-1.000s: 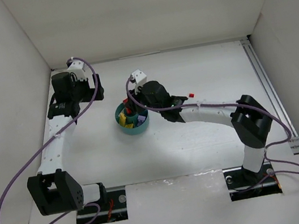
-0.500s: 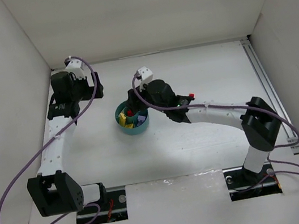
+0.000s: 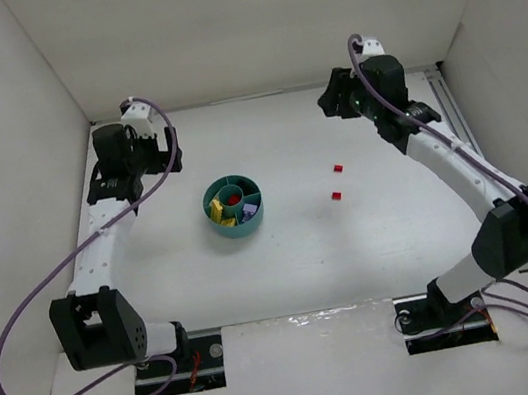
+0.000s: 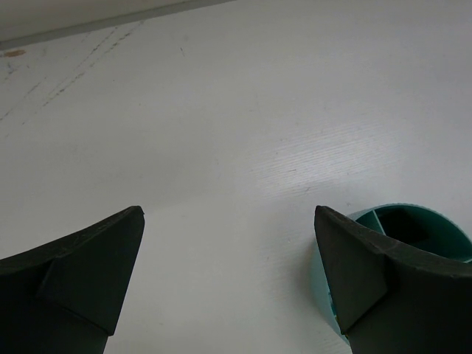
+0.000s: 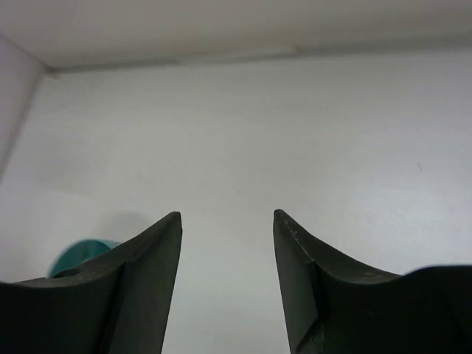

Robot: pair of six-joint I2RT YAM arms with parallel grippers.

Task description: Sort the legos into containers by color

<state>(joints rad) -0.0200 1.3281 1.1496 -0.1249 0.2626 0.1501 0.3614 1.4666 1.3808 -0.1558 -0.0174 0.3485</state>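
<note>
The teal dish [image 3: 234, 205] stands left of the table's middle. It holds yellow bricks [image 3: 215, 209] in a left section, a red brick [image 3: 233, 198] near the centre and a purple brick [image 3: 245, 217] on the near side. Two small red bricks [image 3: 337, 168] [image 3: 337, 195] lie on the table to its right. My left gripper [image 3: 174, 159] is open and empty, behind and left of the dish. Its wrist view shows the gripper [image 4: 228, 210] with the dish rim [image 4: 383, 217] by the right finger. My right gripper [image 3: 328, 102] is open and empty at the back right. In its wrist view the gripper [image 5: 227, 214] faces bare table, with the dish [image 5: 74, 254] at far left.
White walls close in the table at the back and on both sides. A metal rail [image 3: 468, 143] runs along the right edge. Purple cables loop off both arms.
My right arm has left the dish and swung up to the back right corner, empty. The second red brick on the table has come into view. The left arm has barely moved.
</note>
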